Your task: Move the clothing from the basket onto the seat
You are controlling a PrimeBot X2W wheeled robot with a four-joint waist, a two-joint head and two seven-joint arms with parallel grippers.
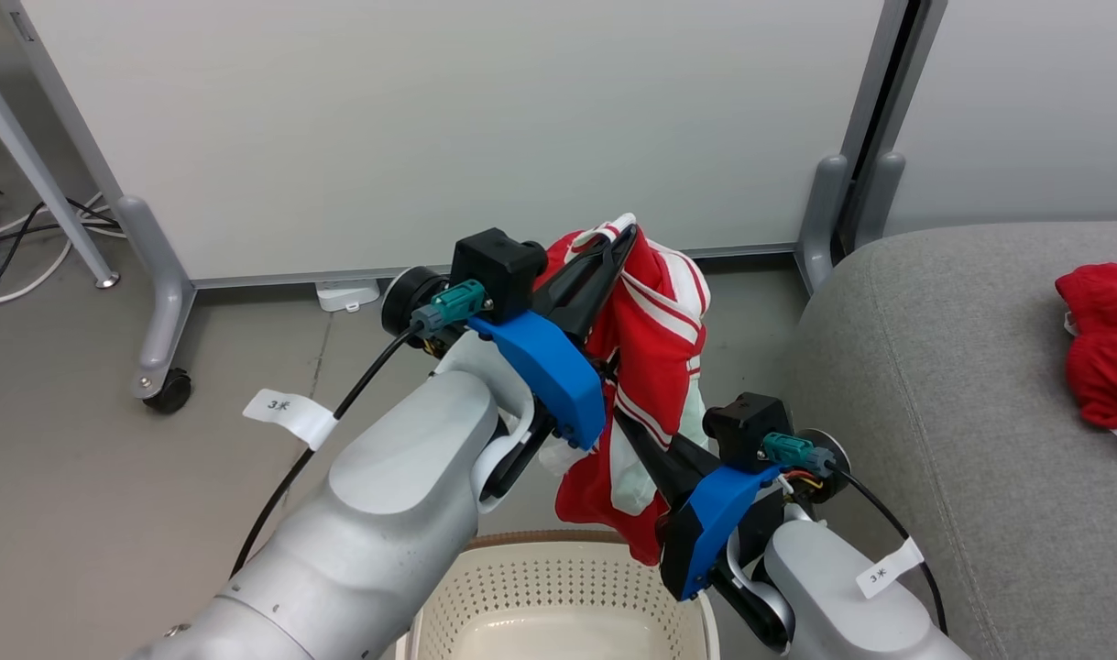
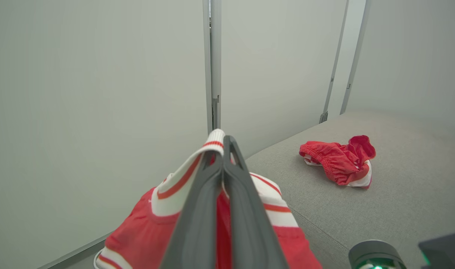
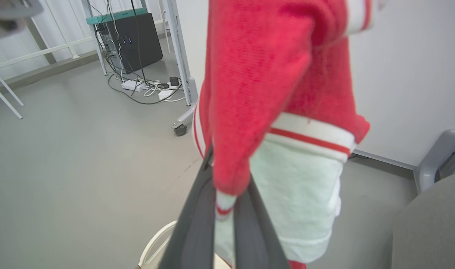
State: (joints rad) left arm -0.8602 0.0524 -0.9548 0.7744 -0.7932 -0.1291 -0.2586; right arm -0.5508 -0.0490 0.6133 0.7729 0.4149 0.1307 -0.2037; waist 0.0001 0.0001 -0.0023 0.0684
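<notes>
A red and white garment of the clothing (image 1: 654, 367) hangs in the air above the basket (image 1: 558, 587). My left gripper (image 1: 618, 243) is shut on its top edge; the left wrist view shows the striped band (image 2: 182, 179) pinched between the fingers there (image 2: 223, 149). Lower down, my right gripper (image 1: 627, 426) is shut on the same garment (image 3: 272, 93), its fingers (image 3: 197, 224) pinching a fold. The basket's inside looks bare where it shows. Another red garment (image 1: 1103, 344) lies crumpled on the grey seat (image 1: 934, 367), also seen in the left wrist view (image 2: 339, 160).
A white partition panel (image 1: 448, 128) on wheeled feet (image 1: 169, 390) stands behind the basket. Cables and a power strip (image 3: 137, 86) lie on the grey floor near a dark computer case (image 3: 132, 39). The seat (image 3: 429, 224) is to my right.
</notes>
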